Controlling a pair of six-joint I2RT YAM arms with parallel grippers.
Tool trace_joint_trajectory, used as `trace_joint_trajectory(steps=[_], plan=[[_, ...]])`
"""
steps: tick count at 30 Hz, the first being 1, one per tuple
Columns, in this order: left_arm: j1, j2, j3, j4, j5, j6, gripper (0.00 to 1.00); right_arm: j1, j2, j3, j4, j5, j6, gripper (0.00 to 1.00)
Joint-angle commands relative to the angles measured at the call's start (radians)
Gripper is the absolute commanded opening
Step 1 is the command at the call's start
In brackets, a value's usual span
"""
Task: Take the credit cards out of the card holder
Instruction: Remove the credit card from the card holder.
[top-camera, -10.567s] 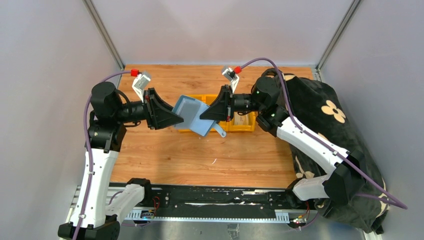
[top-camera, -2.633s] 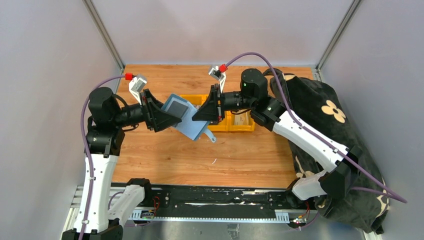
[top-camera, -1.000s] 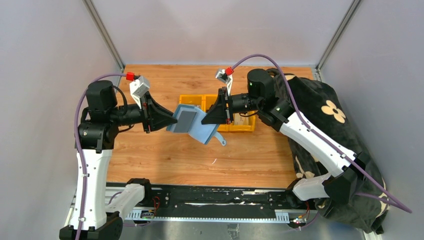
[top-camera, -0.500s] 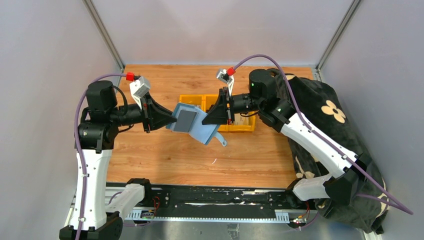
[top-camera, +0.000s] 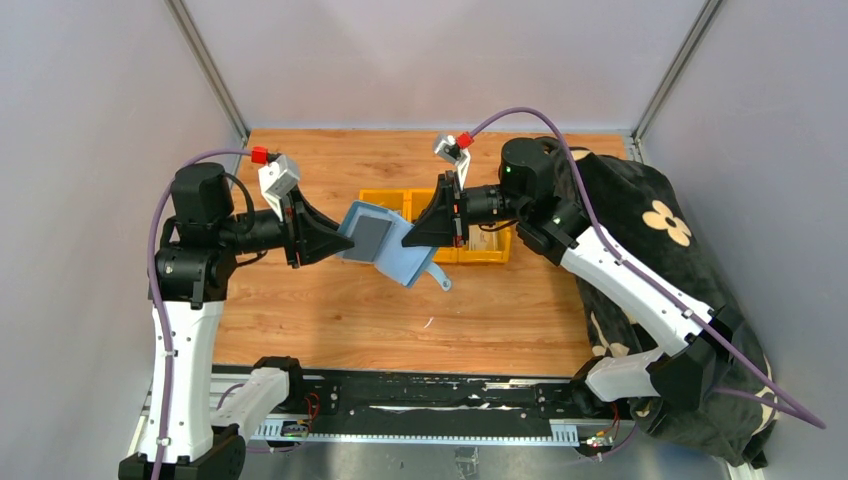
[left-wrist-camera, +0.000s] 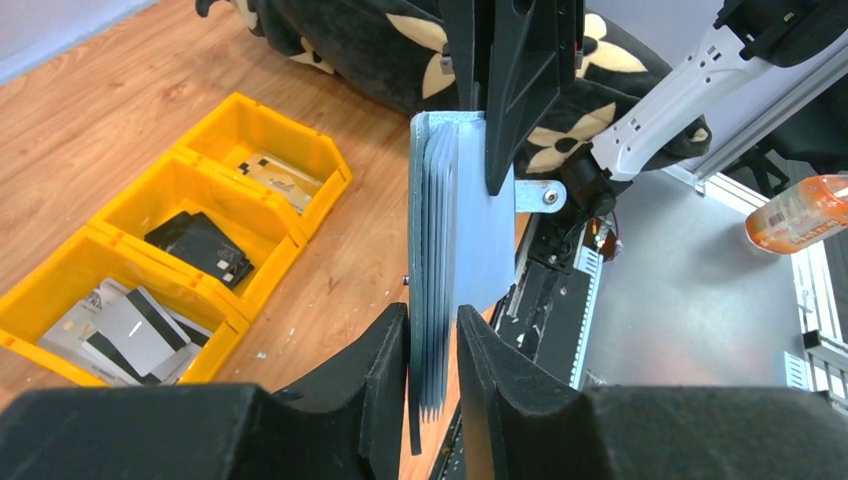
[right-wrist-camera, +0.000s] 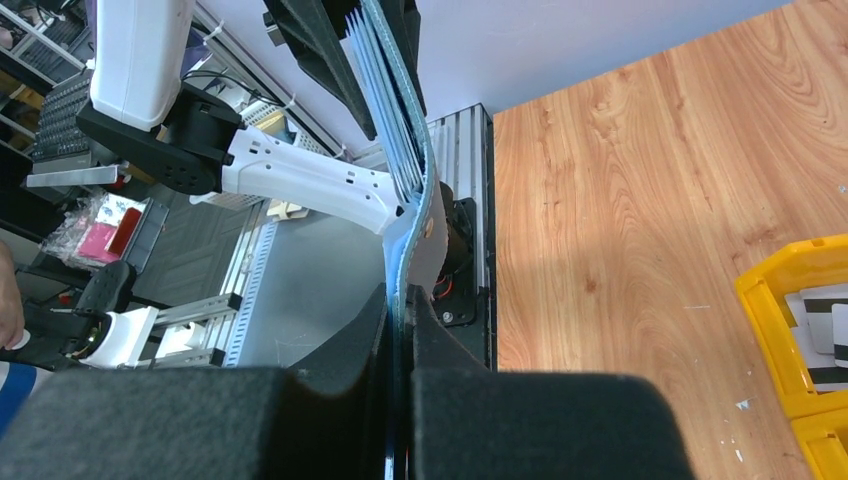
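Note:
The slate-blue card holder (top-camera: 397, 263) hangs in the air between both arms, its tab (top-camera: 441, 282) pointing down. My right gripper (top-camera: 409, 238) is shut on its right edge, and the right wrist view shows the cover (right-wrist-camera: 405, 232) pinched between the jaws of the right gripper (right-wrist-camera: 398, 300). My left gripper (left-wrist-camera: 433, 318) straddles the fanned pocket edges (left-wrist-camera: 436, 240) with its jaws a little apart. A gap shows at its right finger. A dark grey credit card (top-camera: 372, 236) sits in the holder, and its thin edge (left-wrist-camera: 413, 425) rests against the left finger.
Three yellow bins (left-wrist-camera: 205, 215) stand in a row on the wooden table behind the holder, with cards lying in them (left-wrist-camera: 120, 330). The same bins (top-camera: 483, 247) show in the top view. A black flower-print cloth (top-camera: 650, 235) covers the right side.
The holder has stayed almost in place with both grippers. The left gripper has drawn back a little towards its left edge.

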Motion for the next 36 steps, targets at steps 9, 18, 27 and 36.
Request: trace_joint_trajectory(steps=[9, 18, 27, 36], plan=[[0.005, 0.049, 0.119, -0.251, 0.004, 0.200, 0.20, -0.013, -0.044, -0.021, 0.024, -0.022, -0.015, 0.00], [0.005, 0.031, 0.116, -0.251, 0.002, 0.208, 0.23, -0.020, -0.047, -0.021, 0.014, -0.022, -0.022, 0.00], [0.005, 0.041, 0.097, -0.254, 0.005, 0.237, 0.39, -0.028, -0.048, -0.019, -0.020, -0.014, -0.036, 0.00], [0.005, 0.046, 0.084, -0.253, 0.008, 0.252, 0.30, -0.027, -0.051, -0.023, -0.010, -0.023, -0.032, 0.00]])
